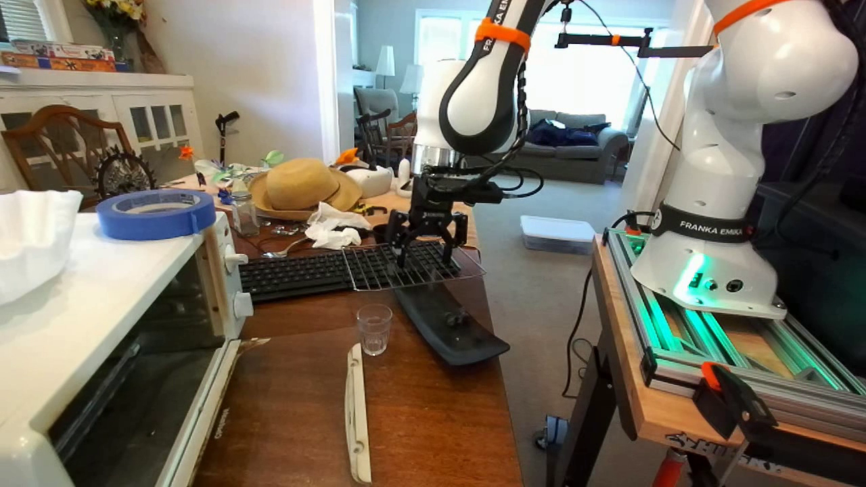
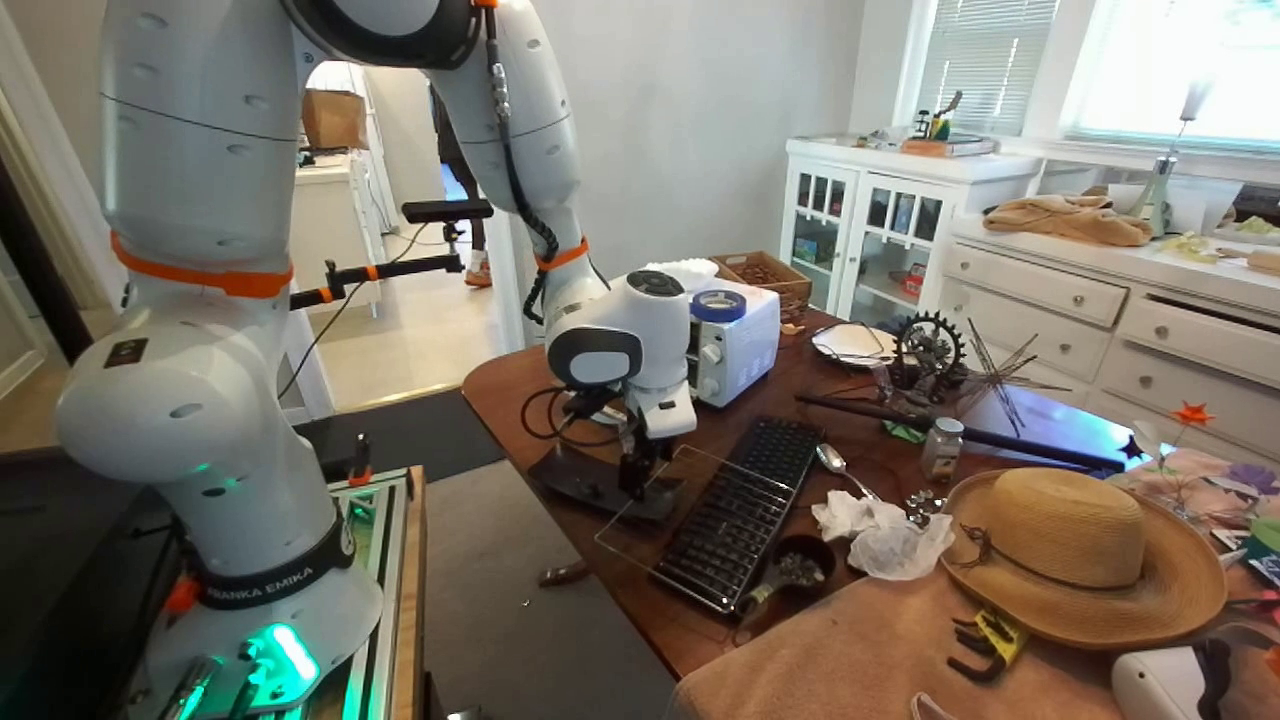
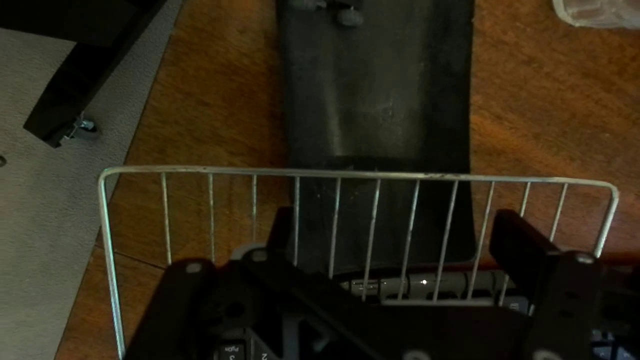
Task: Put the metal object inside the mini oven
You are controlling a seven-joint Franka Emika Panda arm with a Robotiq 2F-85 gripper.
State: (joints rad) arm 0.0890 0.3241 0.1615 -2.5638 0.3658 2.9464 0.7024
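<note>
The dark grey-black oblong piece point(image 1: 450, 325), slightly curved, lies near the table edge. It also shows in the wrist view point(image 3: 375, 100). A silver metal wire rack point(image 1: 369, 270) lies over its end and the keyboard. The rack's long rim point(image 3: 360, 174) crosses the wrist view. My gripper point(image 1: 424, 260) points down at the rack with fingers spread over several wires point(image 3: 395, 225); whether the fingertips touch it I cannot tell. The mini oven point(image 1: 67, 284) shows in both exterior views point(image 2: 750, 345). Its front appears open, door folded down, with a long whitish handle point(image 1: 358, 412).
A clear glass point(image 1: 374, 328) stands between the dark piece and the whitish handle. A black keyboard point(image 1: 298, 274) lies beyond. Blue tape point(image 1: 157, 213) and a white crinkled dish point(image 1: 34, 237) sit on the oven. A straw hat point(image 2: 1060, 540) and white tissue point(image 2: 890, 535) lie farther along.
</note>
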